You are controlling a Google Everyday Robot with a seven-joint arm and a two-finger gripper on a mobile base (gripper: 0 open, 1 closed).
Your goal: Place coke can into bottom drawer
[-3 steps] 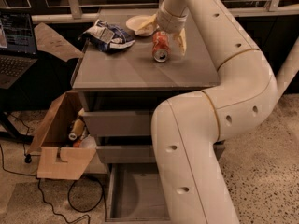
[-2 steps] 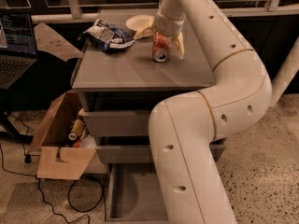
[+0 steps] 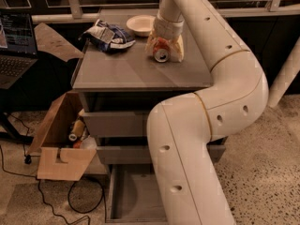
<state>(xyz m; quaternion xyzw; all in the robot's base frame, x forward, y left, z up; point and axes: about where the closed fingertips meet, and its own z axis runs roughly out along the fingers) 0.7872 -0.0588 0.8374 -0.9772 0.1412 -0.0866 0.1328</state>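
The coke can point(image 3: 161, 50), red-orange with a silver top, is on the grey cabinet top point(image 3: 122, 69) near its back right, tilted so the top faces the camera. My gripper point(image 3: 163, 45) comes down from above, its pale fingers point(image 3: 151, 45) closing in on both sides of the can. The bottom drawer point(image 3: 127, 191) is pulled open at floor level, a grey flat-bottomed tray. My white arm point(image 3: 187, 139) hides its right part.
A blue-and-white chip bag point(image 3: 108, 34) and a white bowl point(image 3: 140, 23) lie at the back of the cabinet top. Two shut grey drawers point(image 3: 112, 123) are above the open one. A cardboard box point(image 3: 61, 146) with bottles stands left, a laptop point(image 3: 14, 46) beyond it.
The gripper has come down around the can and is closing on it. The can still tilts with its top towards the camera.
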